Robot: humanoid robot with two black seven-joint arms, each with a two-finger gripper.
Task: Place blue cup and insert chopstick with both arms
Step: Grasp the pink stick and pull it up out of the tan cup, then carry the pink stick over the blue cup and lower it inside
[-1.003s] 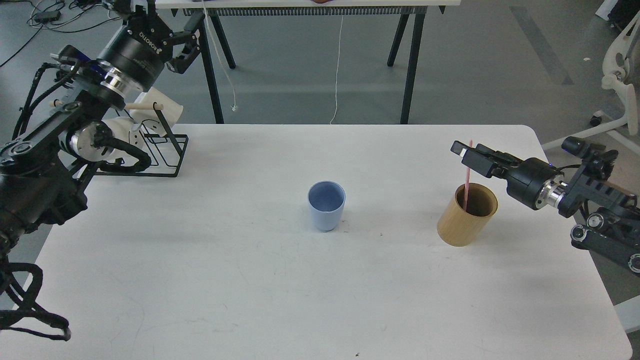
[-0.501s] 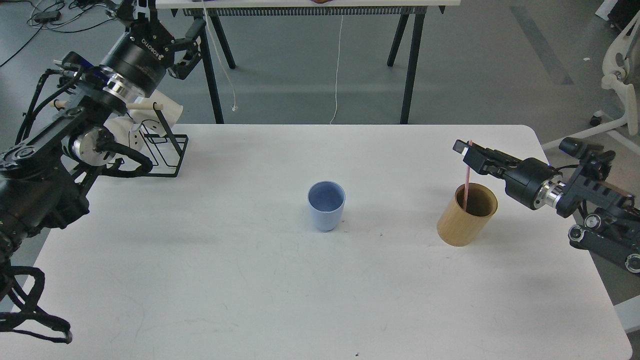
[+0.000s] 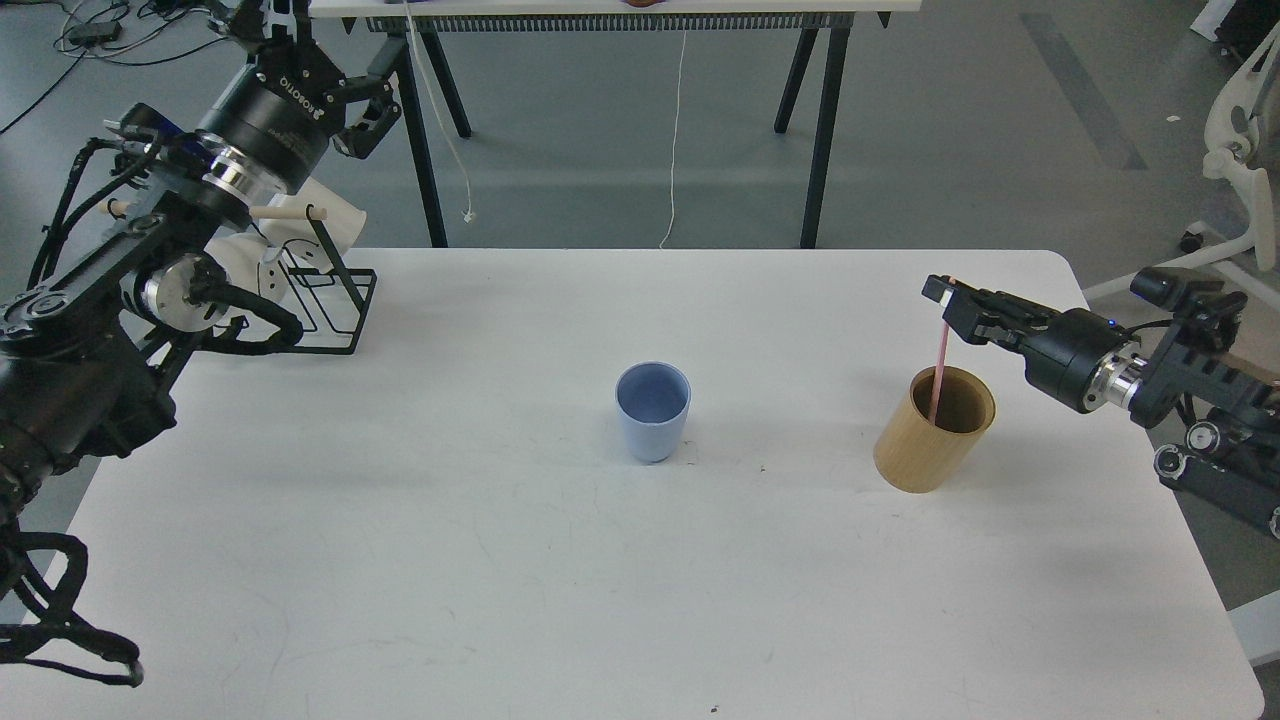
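Observation:
The blue cup stands upright and empty in the middle of the white table. The pink chopstick stands in the tan wooden holder at the right, leaning slightly right. My right gripper comes in from the right and is shut on the chopstick's top end, above the holder. My left gripper is open and empty, raised high at the far left above the rack, well away from the cup.
A black wire rack with a pale wooden dowel and white mugs stands at the table's back left, under my left arm. Black table legs stand behind. A white chair base is at the far right.
My right gripper has shifted a little to the right with the chopstick's top, tilting the stick in the holder. My left gripper has moved slightly down. The cup has not moved.

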